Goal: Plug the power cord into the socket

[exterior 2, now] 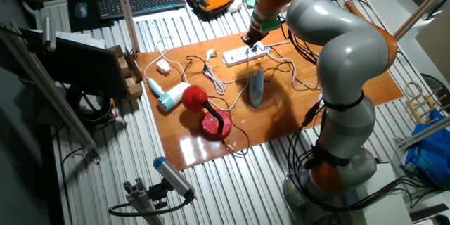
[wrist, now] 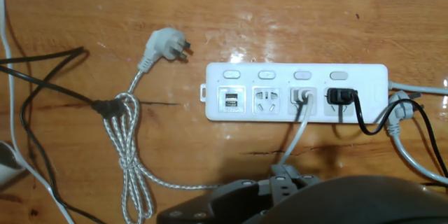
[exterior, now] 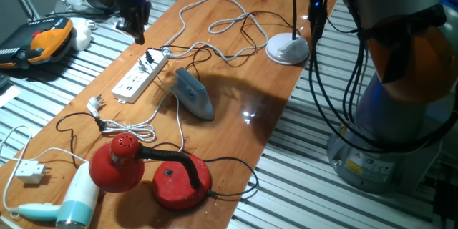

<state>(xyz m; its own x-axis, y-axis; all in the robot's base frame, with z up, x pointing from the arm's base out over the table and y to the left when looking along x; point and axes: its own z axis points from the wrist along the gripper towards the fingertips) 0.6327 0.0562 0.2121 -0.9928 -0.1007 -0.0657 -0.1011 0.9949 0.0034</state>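
The socket (wrist: 297, 91) is a long white power strip lying flat on the wooden table, also seen as the socket (exterior: 139, 79) and the socket (exterior 2: 242, 55). The power cord (wrist: 294, 136) is a thin white cable. Its small white plug (wrist: 302, 96) sits in the third outlet, beside a black plug (wrist: 339, 96). The cable runs from there and disappears under my gripper (wrist: 280, 182). My gripper (exterior: 137, 34) hangs above the strip's far end, clear of it. Its dark fingers crowd together at the frame's edge, shut on nothing.
A bundled cord (wrist: 126, 133) with a grey-white plug (wrist: 164, 45) lies loose beside the strip. A blue-grey iron (exterior: 193, 93), a white lamp base (exterior: 286, 49), a red lamp (exterior: 161, 172), a hair dryer (exterior: 71, 200) and thin black cables (wrist: 42, 77) share the table.
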